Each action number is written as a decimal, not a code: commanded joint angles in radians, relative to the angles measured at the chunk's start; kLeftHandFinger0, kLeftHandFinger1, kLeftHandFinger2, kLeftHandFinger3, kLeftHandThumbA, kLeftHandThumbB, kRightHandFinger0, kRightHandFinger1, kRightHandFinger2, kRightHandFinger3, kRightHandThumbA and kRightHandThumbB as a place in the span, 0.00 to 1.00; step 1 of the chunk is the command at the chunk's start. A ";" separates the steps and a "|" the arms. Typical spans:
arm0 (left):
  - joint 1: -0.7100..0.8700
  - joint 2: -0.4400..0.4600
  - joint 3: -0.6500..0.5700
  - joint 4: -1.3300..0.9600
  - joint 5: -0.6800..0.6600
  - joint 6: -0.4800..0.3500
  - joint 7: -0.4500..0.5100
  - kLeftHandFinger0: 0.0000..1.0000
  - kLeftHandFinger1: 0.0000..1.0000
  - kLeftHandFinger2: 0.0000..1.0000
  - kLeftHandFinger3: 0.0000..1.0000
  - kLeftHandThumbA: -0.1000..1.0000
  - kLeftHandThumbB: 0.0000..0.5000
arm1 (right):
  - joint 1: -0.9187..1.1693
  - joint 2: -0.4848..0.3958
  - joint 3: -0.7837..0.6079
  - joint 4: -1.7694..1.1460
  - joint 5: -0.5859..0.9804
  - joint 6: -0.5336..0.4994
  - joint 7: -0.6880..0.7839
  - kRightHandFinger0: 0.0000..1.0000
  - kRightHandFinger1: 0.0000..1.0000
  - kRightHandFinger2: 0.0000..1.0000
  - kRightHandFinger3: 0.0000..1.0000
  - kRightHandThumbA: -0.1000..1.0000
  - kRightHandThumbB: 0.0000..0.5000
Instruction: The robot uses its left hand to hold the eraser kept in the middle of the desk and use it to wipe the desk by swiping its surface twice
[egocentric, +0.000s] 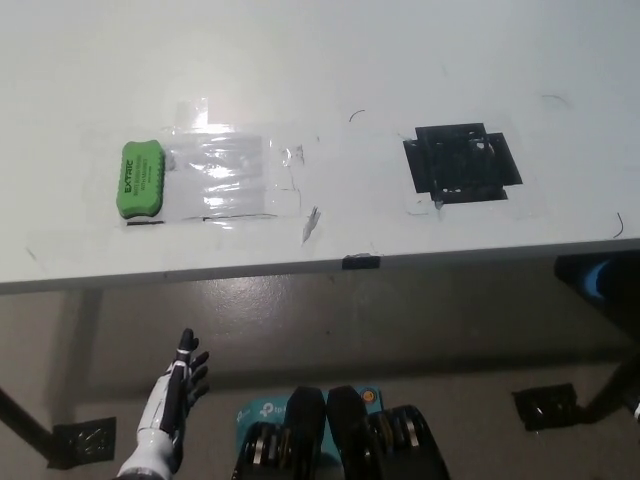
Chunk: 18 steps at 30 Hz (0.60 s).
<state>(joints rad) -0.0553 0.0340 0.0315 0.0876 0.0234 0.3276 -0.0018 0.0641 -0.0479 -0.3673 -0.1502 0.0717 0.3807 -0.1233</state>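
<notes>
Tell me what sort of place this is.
Probably a lab or test room set up for a robot trial. A plain white desk holds only a green eraser, clear film taped down and a black tape patch. The left hand hangs open below the desk edge.

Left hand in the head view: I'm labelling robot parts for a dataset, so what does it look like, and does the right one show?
The left hand is slim, with a white shell over the wrist and back of the hand. Its fingers are thin and dark almost all over. No cables or markings are legible. The black right arm and hand are not in view.
</notes>
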 joint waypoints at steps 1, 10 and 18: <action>-0.005 0.054 -0.006 -0.132 0.022 0.027 -0.018 1.00 1.00 1.00 1.00 1.00 0.00 | -0.013 -0.002 -0.011 -0.046 0.016 0.016 -0.020 1.00 1.00 1.00 1.00 1.00 0.35; -0.089 0.263 0.036 -0.454 -0.047 0.142 -0.111 1.00 1.00 1.00 1.00 1.00 0.00 | -0.013 -0.001 -0.015 -0.042 0.019 0.012 -0.030 1.00 1.00 1.00 1.00 1.00 0.33; -0.348 0.417 0.027 -0.426 -0.003 0.142 -0.150 1.00 1.00 1.00 1.00 1.00 0.00 | -0.010 -0.024 -0.010 -0.038 0.010 0.010 -0.021 1.00 1.00 1.00 1.00 1.00 0.32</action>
<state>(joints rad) -0.3027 0.3871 0.0711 -0.3452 -0.0114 0.4483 -0.1057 0.0631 -0.0512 -0.3716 -0.1525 0.0743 0.3900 -0.1378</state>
